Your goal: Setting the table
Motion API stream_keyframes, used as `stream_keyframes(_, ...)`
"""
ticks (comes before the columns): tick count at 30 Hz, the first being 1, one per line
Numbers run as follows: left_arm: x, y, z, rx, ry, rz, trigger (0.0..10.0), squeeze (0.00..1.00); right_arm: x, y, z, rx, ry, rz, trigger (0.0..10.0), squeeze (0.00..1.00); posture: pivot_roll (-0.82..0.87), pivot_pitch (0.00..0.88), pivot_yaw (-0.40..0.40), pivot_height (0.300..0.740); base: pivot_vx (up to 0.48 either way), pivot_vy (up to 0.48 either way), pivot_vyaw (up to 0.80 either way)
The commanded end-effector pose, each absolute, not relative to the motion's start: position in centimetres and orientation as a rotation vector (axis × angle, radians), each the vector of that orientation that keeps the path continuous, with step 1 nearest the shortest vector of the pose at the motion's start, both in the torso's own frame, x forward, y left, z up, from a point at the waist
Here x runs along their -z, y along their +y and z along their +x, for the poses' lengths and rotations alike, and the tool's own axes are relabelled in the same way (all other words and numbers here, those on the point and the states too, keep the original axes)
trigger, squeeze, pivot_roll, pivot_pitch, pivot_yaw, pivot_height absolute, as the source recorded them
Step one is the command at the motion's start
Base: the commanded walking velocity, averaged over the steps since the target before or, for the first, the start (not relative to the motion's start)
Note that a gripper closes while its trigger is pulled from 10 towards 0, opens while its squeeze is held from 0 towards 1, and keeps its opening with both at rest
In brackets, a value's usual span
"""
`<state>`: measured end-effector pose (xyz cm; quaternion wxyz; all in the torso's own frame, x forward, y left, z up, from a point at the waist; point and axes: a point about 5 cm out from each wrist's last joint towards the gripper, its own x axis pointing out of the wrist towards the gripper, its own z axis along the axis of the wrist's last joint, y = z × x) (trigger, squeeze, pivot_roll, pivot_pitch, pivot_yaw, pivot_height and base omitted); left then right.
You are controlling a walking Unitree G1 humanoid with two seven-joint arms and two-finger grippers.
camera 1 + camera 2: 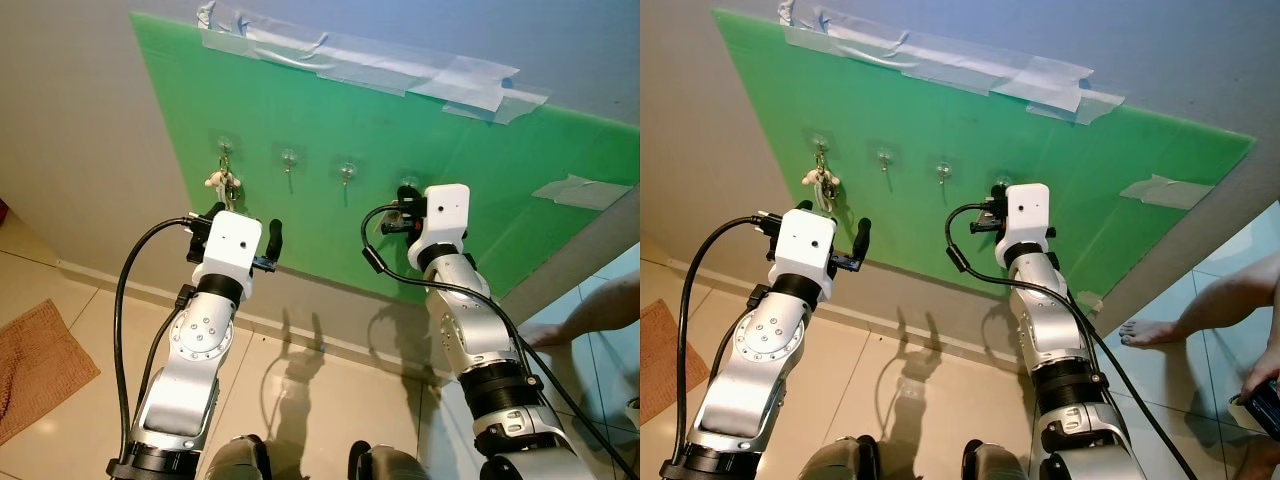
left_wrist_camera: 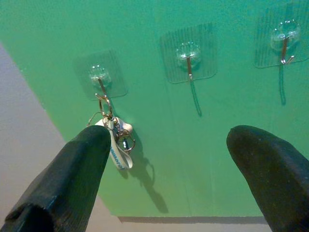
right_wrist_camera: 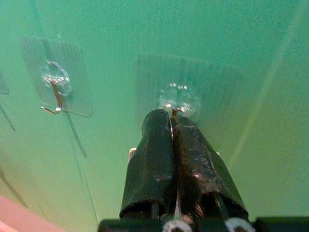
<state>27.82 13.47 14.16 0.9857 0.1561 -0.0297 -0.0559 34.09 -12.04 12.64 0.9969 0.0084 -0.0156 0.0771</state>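
Green board (image 1: 480,190) at mid frame has keys (image 2: 116,140) on its first hook (image 2: 99,79); the right gripper (image 3: 174,126), pinched together, sits at the last hook (image 3: 178,99), the left gripper (image 2: 169,159) spread apart, and no table is set yet.

A green board (image 2: 207,159) was seen with four clear hooks stuck on it. From the first hook (image 2: 99,77) a key ring (image 2: 116,137) with a white strap was hung. The second hook (image 2: 188,53) and the third hook (image 2: 285,41) were bare. The left gripper (image 2: 166,181) was held apart before the board, one finger (image 2: 72,179) near the key ring.
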Motion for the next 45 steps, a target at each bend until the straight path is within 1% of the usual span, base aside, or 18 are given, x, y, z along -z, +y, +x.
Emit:
stream_keyframes(1, -14.3, 13.4, 27.6, 0.111, -0.064, 0.319, 10.0, 0.00, -12.1, -12.1, 34.1, -0.158, 0.004, 0.031, 10.0, 0.00, 0.02, 0.149, -0.061, 0.740, 0.000, 0.000, 0.00)
stream_keyframes(9, -14.2, 13.3, 27.6, 0.116, -0.065, 0.320, 10.0, 0.00, -12.2, -12.3, 34.0, -0.160, 0.002, 0.033, 10.0, 0.00, 0.02, 0.139, -0.061, 0.740, 0.000, 0.000, 0.00)
stream_keyframes(17, -14.3, 13.2, 27.6, 0.118, -0.068, 0.320, 10.0, 0.00, -13.3, -12.7, 33.9, -0.135, -0.105, -0.094, 10.0, 0.00, 0.02, 0.134, -0.062, 0.740, 0.000, 0.000, 0.00)
stream_keyframes(33, -14.3, 13.3, 27.5, 0.114, -0.067, 0.320, 10.0, 0.00, -13.4, -11.6, 33.8, -0.188, -0.125, -0.054, 10.0, 0.00, 0.02, 0.142, -0.063, 0.740, 0.000, 0.000, 0.00)
stream_keyframes(45, -14.5, 13.4, 27.3, 0.111, -0.071, 0.319, 10.0, 0.00, -12.7, -11.9, 34.2, -0.190, -0.124, -0.111, 10.0, 0.00, 0.02, 0.165, -0.061, 0.740, 0.000, 0.000, 0.00)
